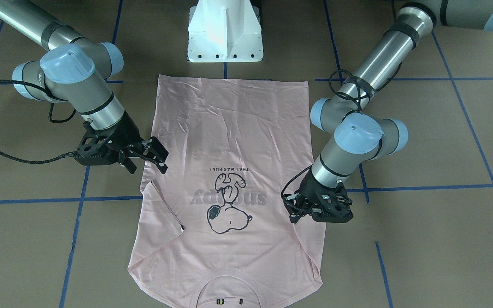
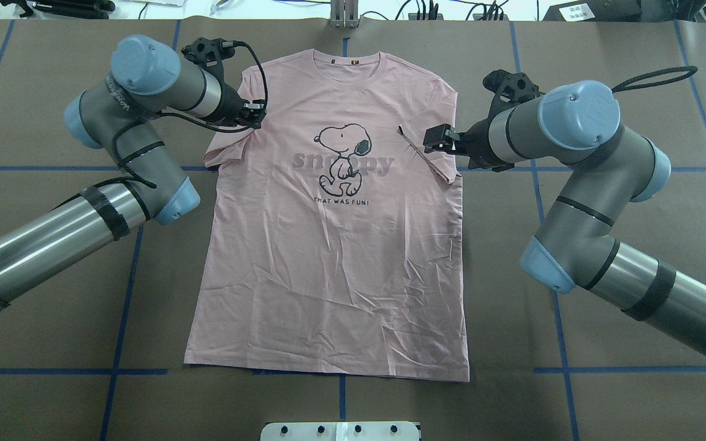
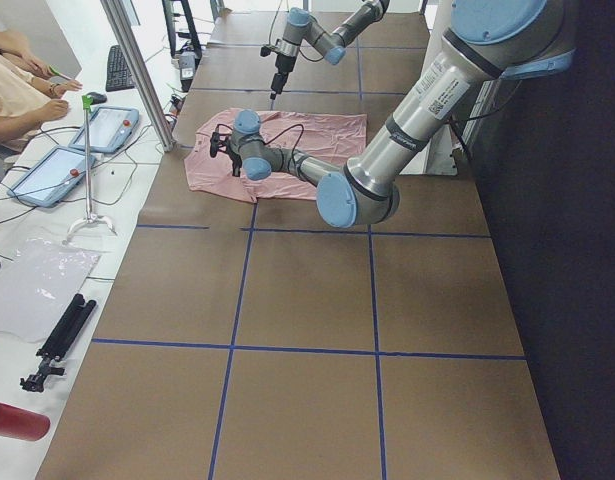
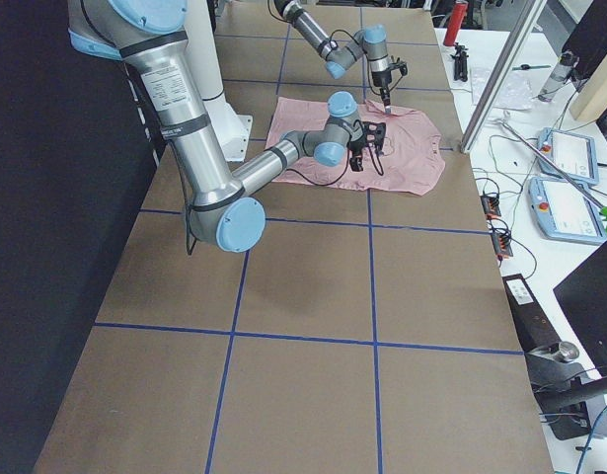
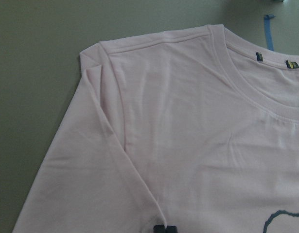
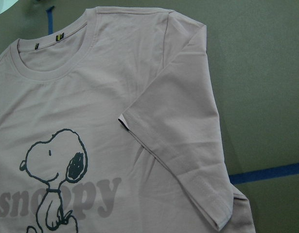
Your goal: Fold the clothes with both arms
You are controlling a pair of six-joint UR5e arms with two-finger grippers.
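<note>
In the front-facing view the pink T-shirt (image 1: 229, 137) lay flat, print up, between the two grippers. The right gripper (image 1: 146, 162) hung with its jaws wide just over one side edge, and the left gripper (image 1: 294, 213) had its jaws almost together at the other edge. From overhead, the right sleeve (image 2: 429, 153) was turned in over the body, directly before the right jaws, while the left sleeve (image 2: 224, 150) was held by the left jaws, partly folded in. In both side views the shirt lay under the grippers, too small to judge the jaws. The left wrist view showed two fingertips (image 5: 159, 229) close together with the left sleeve's edge pinched between them and the rest of the sleeve ahead of them. The right wrist view showed no fingers, only the doubled right sleeve below. In my judgement, nearly closed jaws could push and wrinkle the cloth. The wide jaws could also catch only the top layer, and then the fold would go uneven.
</note>
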